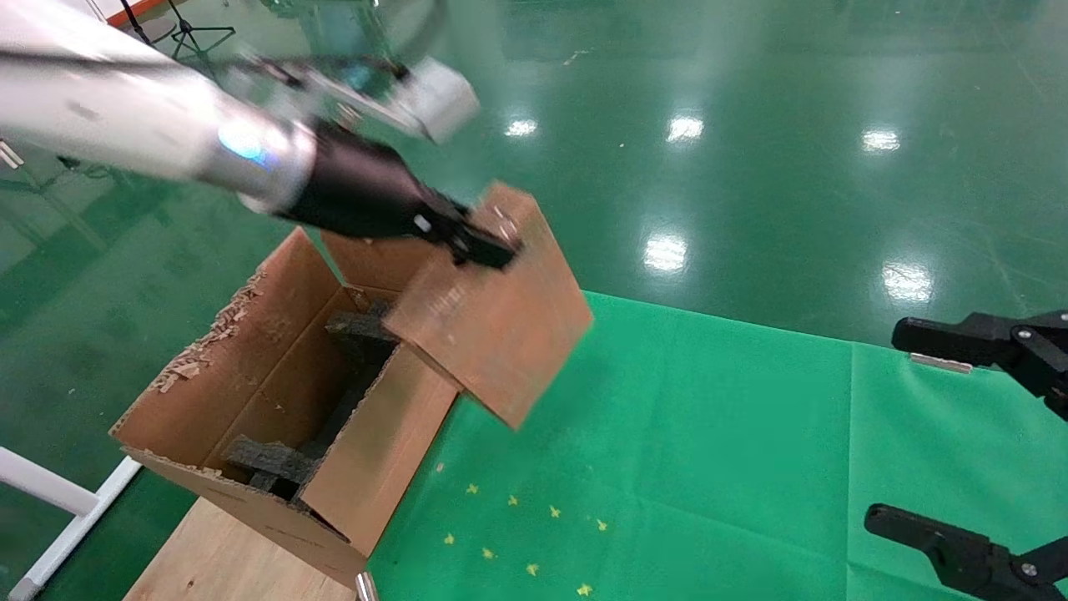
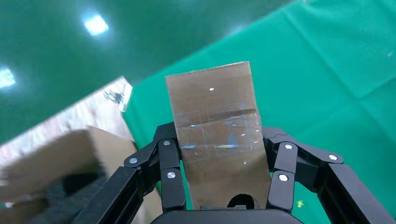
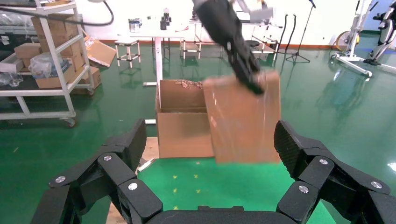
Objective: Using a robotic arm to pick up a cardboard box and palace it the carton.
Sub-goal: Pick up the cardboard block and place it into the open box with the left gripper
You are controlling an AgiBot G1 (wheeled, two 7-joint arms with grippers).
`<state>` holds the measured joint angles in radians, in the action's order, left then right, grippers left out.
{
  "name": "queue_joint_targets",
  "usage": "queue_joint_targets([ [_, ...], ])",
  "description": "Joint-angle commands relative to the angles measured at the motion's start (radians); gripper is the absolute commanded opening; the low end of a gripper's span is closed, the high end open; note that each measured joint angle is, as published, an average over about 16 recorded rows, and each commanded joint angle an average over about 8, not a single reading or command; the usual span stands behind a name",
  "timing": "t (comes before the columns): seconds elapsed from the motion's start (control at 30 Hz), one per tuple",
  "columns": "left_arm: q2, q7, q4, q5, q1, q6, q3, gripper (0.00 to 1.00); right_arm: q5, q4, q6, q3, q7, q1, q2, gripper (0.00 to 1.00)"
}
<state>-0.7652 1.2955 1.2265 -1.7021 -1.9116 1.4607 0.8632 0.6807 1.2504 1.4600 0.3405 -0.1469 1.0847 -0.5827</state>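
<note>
The slim brown cardboard box [image 1: 492,309] hangs in the air, tilted, beside the far right end of the big carton [image 1: 250,401]. My left gripper [image 1: 488,246], on the white arm, is shut on the box's upper narrow edge. From the left wrist, the taped box [image 2: 217,135] fills the space between the fingers [image 2: 170,172], its round hole near the palm. The carton [image 3: 180,119] has ragged edges and black foam blocks [image 1: 267,459] inside. My right gripper [image 1: 943,434] stands open over the green cloth at the right; the box [image 3: 243,119] shows far off.
A green cloth [image 1: 709,451] with small yellow marks covers the table. The carton rests on a wooden board [image 1: 225,559] at the table's left edge. Shiny green floor lies beyond. Shelves with boxes [image 3: 46,51] and white tables stand far back.
</note>
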Motion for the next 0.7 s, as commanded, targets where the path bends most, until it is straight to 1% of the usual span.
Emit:
queue_joint_targets([
  [0.03, 0.032, -0.051, -0.029, 0.046, -0.030, 0.014, -0.028, 0.00, 0.000, 0.000, 0.000, 0.000, 0.000, 0.000, 0.000, 1.00],
  [0.13, 0.065, -0.144, -0.111, 0.079, -0.092, 0.058, -0.053, 0.00, 0.000, 0.000, 0.000, 0.000, 0.000, 0.000, 0.000, 1.00],
  [0.23, 0.094, -0.236, -0.194, 0.087, -0.158, 0.091, -0.067, 0.00, 0.000, 0.000, 0.000, 0.000, 0.000, 0.000, 0.000, 1.00],
  [0.43, 0.137, -0.414, -0.345, 0.023, -0.263, 0.099, -0.051, 0.00, 0.000, 0.000, 0.000, 0.000, 0.000, 0.000, 0.000, 1.00],
  [0.57, 0.140, -0.531, -0.460, -0.043, -0.279, 0.077, -0.019, 0.00, 0.000, 0.000, 0.000, 0.000, 0.000, 0.000, 0.000, 1.00],
  [0.7, 0.124, -0.628, -0.591, -0.097, -0.254, 0.030, 0.014, 0.00, 0.000, 0.000, 0.000, 0.000, 0.000, 0.000, 0.000, 1.00],
])
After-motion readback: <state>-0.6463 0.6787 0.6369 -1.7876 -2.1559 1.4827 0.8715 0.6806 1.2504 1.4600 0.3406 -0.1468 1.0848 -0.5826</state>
